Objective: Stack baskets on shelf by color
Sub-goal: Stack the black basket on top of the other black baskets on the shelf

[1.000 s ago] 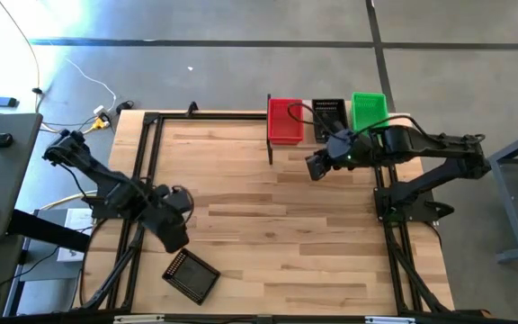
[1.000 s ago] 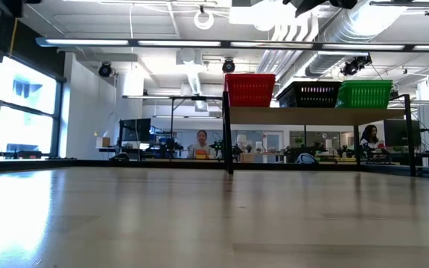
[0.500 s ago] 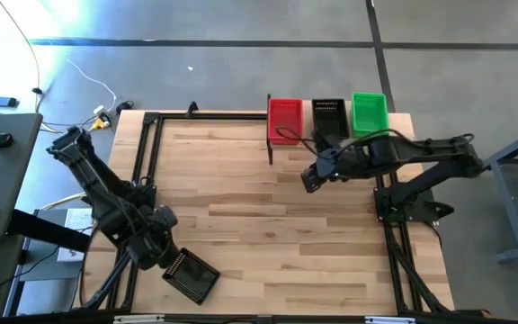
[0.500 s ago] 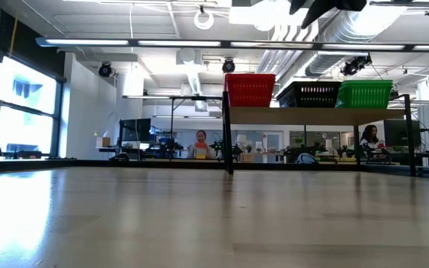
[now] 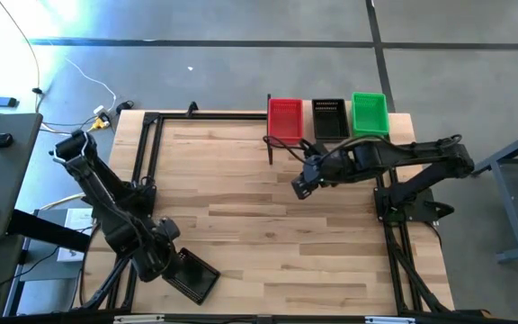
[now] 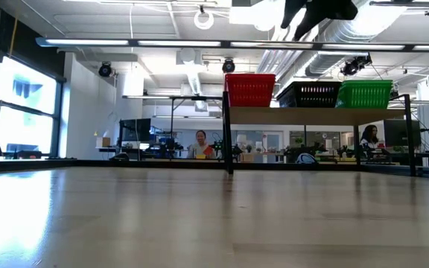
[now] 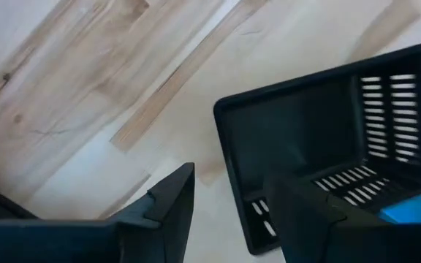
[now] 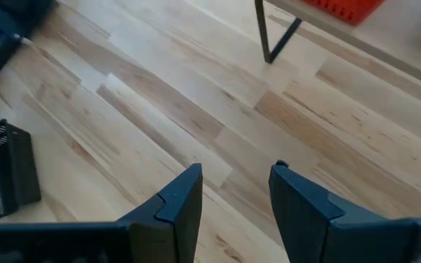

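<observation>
A loose black basket (image 5: 194, 274) lies on the tabletop near the near-left corner, also seen in the left wrist view (image 7: 327, 139). My left gripper (image 5: 165, 261) (image 7: 229, 215) is open and low over the basket's left end. My right gripper (image 5: 301, 186) (image 8: 236, 197) is open and empty above the table, in front of the shelf (image 5: 306, 115). On the shelf (image 6: 315, 115) stand red (image 6: 249, 89), black (image 6: 310, 93) and green (image 6: 363, 93) baskets side by side. How many are stacked in each, I cannot tell. My left gripper comes from above at the black basket's left end rim (image 7: 231, 175). One finger (image 7: 305, 219) is over the inside and the other (image 7: 170, 204) is outside over the wood. Whether either finger touches the rim, I cannot tell.
A black metal frame runs along the table's left, far and right edges (image 5: 147, 153). The shelf's thin black leg (image 8: 269, 36) stands on the wood near my right gripper. Bare planks lie across the table's middle (image 5: 268, 225). People show in the room beyond (image 6: 201, 141).
My left gripper has moved toward the near edge and down, arriving at the black basket's left end. My right gripper has drawn back from the shelf, toward the table's middle and left. The baskets have stayed where they were.
</observation>
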